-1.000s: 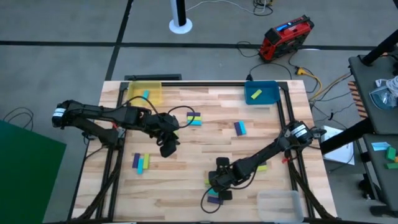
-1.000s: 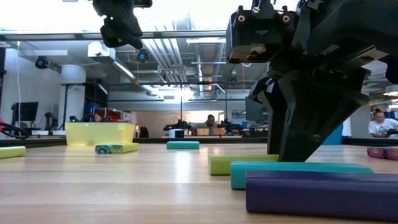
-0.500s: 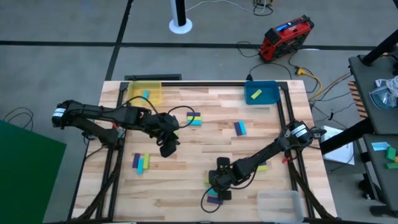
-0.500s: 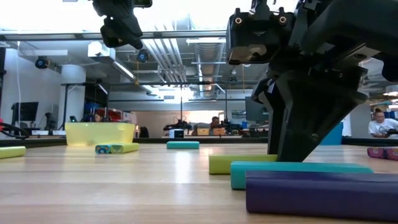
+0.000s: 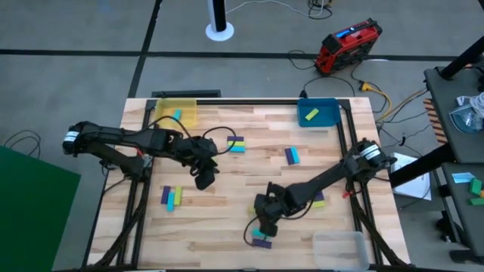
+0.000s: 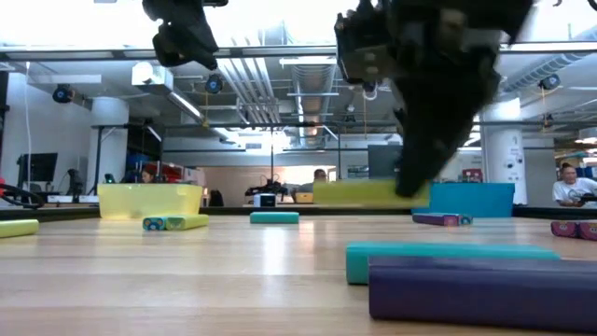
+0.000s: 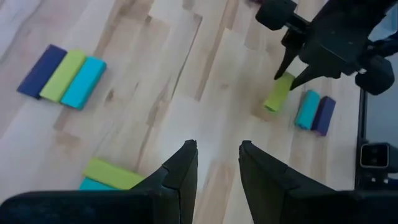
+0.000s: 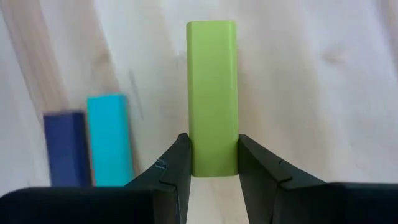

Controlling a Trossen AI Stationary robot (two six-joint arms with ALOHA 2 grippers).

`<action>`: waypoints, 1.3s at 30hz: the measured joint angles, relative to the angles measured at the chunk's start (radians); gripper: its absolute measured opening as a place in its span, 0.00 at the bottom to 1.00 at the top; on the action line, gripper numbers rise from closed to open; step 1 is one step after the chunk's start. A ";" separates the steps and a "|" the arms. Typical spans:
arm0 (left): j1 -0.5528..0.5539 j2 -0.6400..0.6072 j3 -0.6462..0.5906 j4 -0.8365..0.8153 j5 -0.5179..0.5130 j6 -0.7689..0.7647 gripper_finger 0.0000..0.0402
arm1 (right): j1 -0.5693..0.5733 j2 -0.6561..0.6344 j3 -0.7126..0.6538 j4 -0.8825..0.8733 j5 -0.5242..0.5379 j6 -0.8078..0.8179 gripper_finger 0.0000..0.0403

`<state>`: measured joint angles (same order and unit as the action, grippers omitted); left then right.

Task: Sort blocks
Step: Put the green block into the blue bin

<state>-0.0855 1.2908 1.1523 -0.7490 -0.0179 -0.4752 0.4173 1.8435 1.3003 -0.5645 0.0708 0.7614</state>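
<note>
My right gripper (image 5: 265,217) is shut on a yellow-green block (image 8: 211,87) above the table's near middle. Beside it a cyan block (image 8: 109,139) and a purple block (image 8: 64,148) lie flat on the wood, side by side. In the low view the yellow-green block (image 6: 366,193) floats level above the cyan block (image 6: 448,258) and the purple block (image 6: 485,291). My left gripper (image 7: 214,163) hovers open over the table's left middle (image 5: 203,178), holding nothing. My right gripper pinches the yellow-green block's two long sides at one end (image 8: 211,160) between its two fingers. The fingers slant down from above, and the rest of the block reaches out past the fingertips. The block is level and lifted clear of the table.
A yellow bin (image 5: 178,112) stands at the far left, a blue bin (image 5: 318,113) at the far right, a clear tray (image 5: 340,249) at the near right. More blocks lie in small groups at the left (image 5: 171,196), the far middle (image 5: 237,143) and the right (image 5: 291,156).
My right gripper has risen with the yellow-green block. The block lay on the table next to the cyan one and is now lifted clear and level. The cyan and purple blocks have stayed where they were.
</note>
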 joint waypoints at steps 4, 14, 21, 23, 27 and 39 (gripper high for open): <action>0.000 0.000 0.024 -0.003 -0.001 0.013 0.24 | -0.060 -0.075 0.000 -0.052 0.000 0.161 0.24; 0.000 -0.001 0.128 -0.064 -0.118 0.085 0.24 | -0.344 -0.290 0.002 -0.250 0.090 0.287 0.24; 0.004 -0.002 0.205 -0.112 -0.368 0.179 0.24 | -0.643 -0.395 0.002 -0.379 0.141 0.198 0.24; 0.013 -0.002 0.221 -0.118 -0.452 0.207 0.24 | -0.733 -0.409 0.002 -0.394 0.144 0.147 0.24; 0.059 -0.002 0.247 -0.137 -0.553 0.232 0.24 | -0.902 -0.424 -0.002 -0.396 0.142 0.031 0.24; 0.335 -0.001 0.272 -0.137 -0.396 0.228 0.24 | -1.208 -0.430 -0.121 -0.292 0.051 -0.135 0.24</action>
<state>0.2500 1.2896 1.4246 -0.8859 -0.4137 -0.2474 -0.7905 1.4132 1.1791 -0.8567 0.1219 0.6266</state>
